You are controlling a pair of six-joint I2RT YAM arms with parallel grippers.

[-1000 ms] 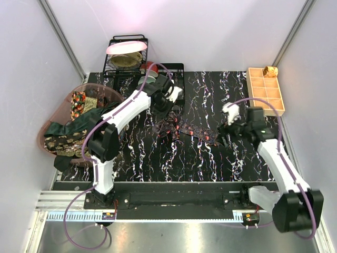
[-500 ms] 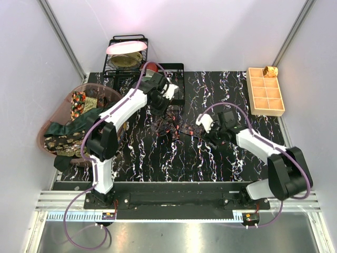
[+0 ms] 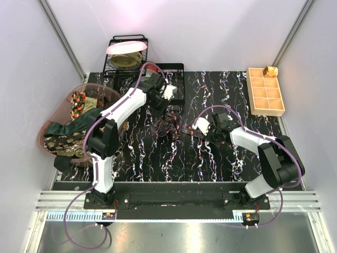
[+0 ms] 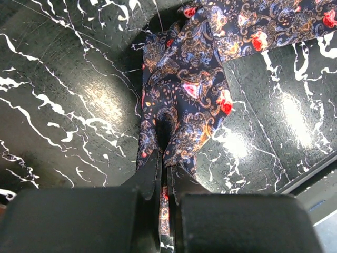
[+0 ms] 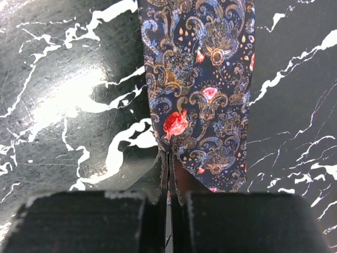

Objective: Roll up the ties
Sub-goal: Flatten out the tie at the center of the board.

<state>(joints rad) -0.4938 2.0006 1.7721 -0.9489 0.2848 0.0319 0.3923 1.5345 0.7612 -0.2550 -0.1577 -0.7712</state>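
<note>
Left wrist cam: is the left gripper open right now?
No, the left gripper is shut on a bunched fold of the paisley tie, with the fabric pinched between its two fingers.

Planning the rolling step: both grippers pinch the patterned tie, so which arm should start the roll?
Probably right. The right gripper is shut on a flat, straight end of the tie on the table; the left gripper clamps a bunched, folded part.

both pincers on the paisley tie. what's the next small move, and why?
Probably draw the right pincer slightly away from the left pincer, low over the table. Both are shut on the tie; the end at the left pincer is bunched and creased, so light tension should flatten it before rolling.
</note>
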